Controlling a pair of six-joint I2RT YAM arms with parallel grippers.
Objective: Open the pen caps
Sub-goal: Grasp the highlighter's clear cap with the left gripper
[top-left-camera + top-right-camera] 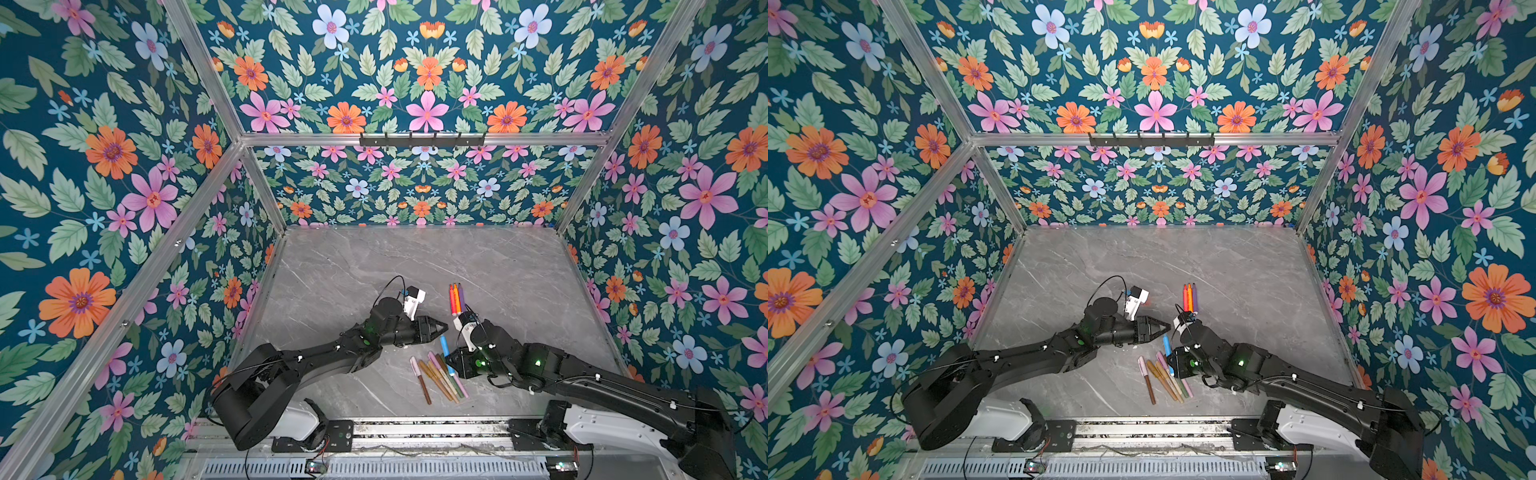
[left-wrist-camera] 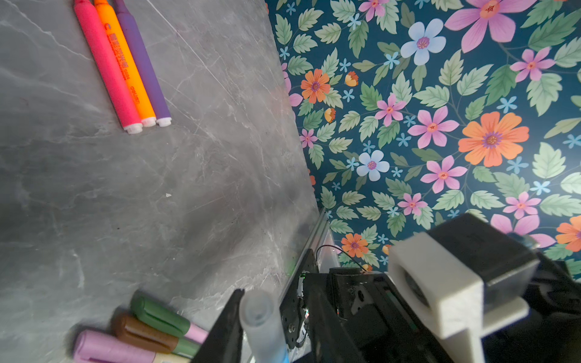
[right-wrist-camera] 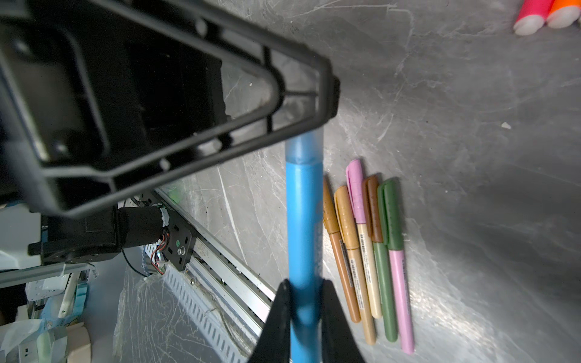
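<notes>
- While your right gripper (image 3: 303, 301) stays out of play for the cap, note that it is clamped on the blue pen (image 3: 303, 220), low on the barrel.
- The frosted cap (image 2: 257, 314) is on that pen, at the left gripper (image 1: 444, 328) tips.
- One finger (image 2: 231, 323) sits just beside the cap; those jaws are still closing and do not bite yet.
- Capped pens (image 1: 440, 376) fan out on the table (image 1: 374, 266) beside the right gripper.
- Three uncapped pens (image 1: 456, 300) lie together farther back.

Blue pen (image 3: 303, 220), frosted cap (image 3: 305, 147), grey marbled table (image 3: 440, 94)
</notes>
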